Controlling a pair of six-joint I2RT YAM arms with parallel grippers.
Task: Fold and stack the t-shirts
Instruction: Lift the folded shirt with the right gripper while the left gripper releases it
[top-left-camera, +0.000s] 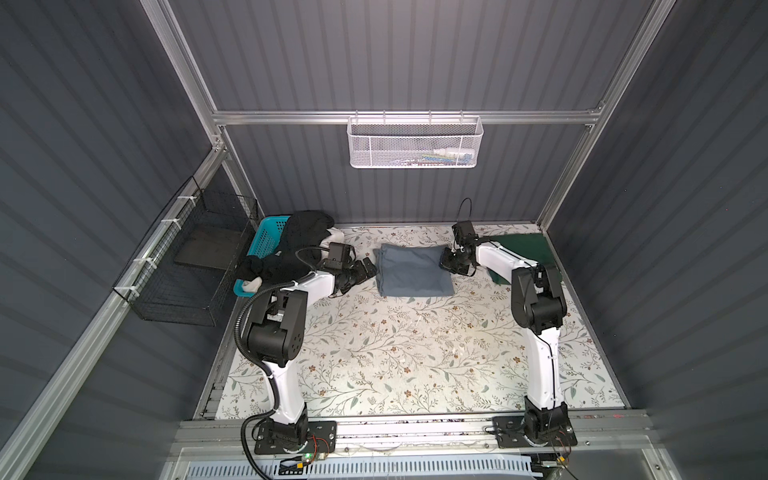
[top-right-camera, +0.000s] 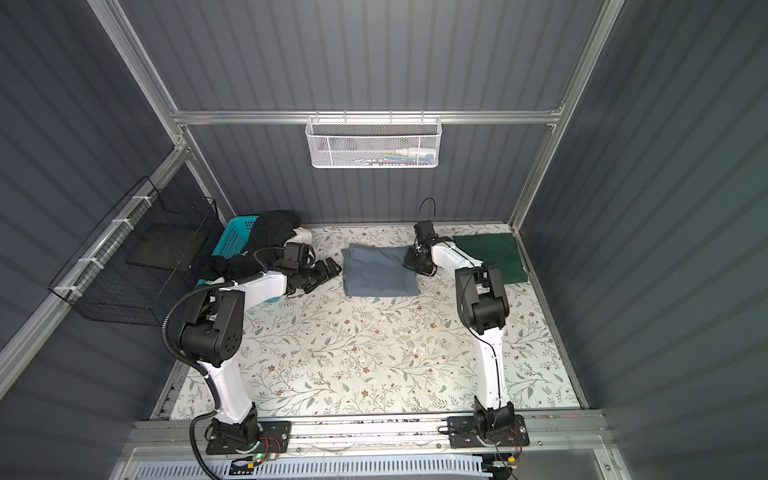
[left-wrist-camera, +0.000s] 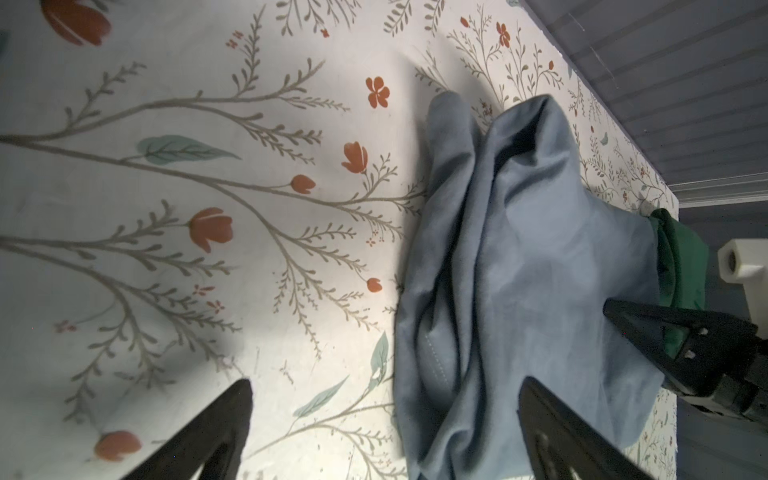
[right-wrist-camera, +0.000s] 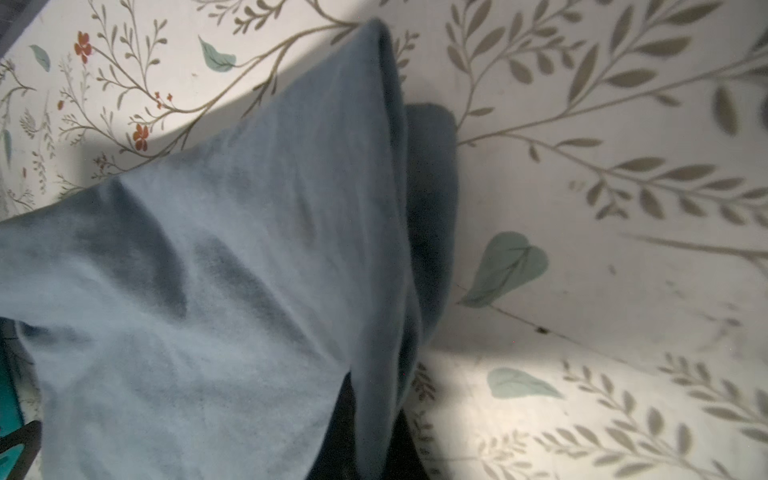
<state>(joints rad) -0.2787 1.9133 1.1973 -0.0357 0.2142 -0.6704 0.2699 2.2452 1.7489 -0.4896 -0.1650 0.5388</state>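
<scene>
T-shirt, plain slate blue-grey, between left gripper and right gripper

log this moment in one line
left gripper open beside blue-grey t-shirt | right gripper shut on its edge | green t-shirt folded at right

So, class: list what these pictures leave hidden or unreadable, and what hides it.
Right wrist view: the blue-grey shirt drapes over the right gripper, hiding its tips.
Both top views: black shirts cover the turquoise basket, hiding its contents.
Both top views: the right arm covers part of the dark green shirt.
Both top views: the white mesh basket holds things too small to name.
</scene>
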